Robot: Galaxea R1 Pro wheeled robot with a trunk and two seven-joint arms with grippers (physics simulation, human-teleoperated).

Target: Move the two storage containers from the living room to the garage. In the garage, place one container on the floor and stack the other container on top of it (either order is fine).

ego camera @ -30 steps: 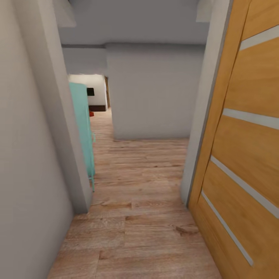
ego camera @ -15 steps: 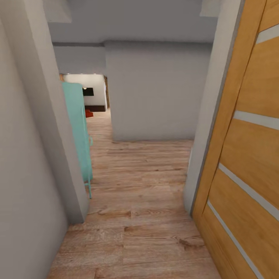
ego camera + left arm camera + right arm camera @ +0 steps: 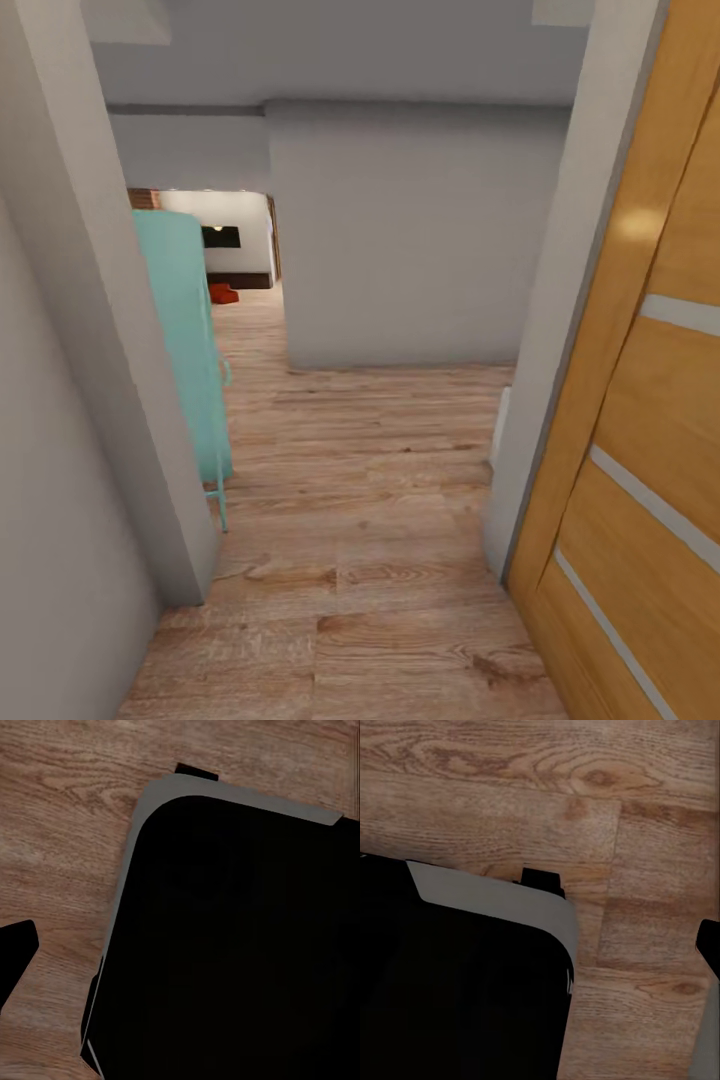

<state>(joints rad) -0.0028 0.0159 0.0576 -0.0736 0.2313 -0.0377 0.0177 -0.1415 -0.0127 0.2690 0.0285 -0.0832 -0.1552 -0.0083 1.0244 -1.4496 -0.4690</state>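
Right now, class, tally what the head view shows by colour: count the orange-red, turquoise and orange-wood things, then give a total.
Orange-red: 1, a storage container far down the hall on the wood-plank floor
Turquoise: 1, a thin upright board behind the left wall corner
Orange-wood: 1, a door at the right
Total: 3
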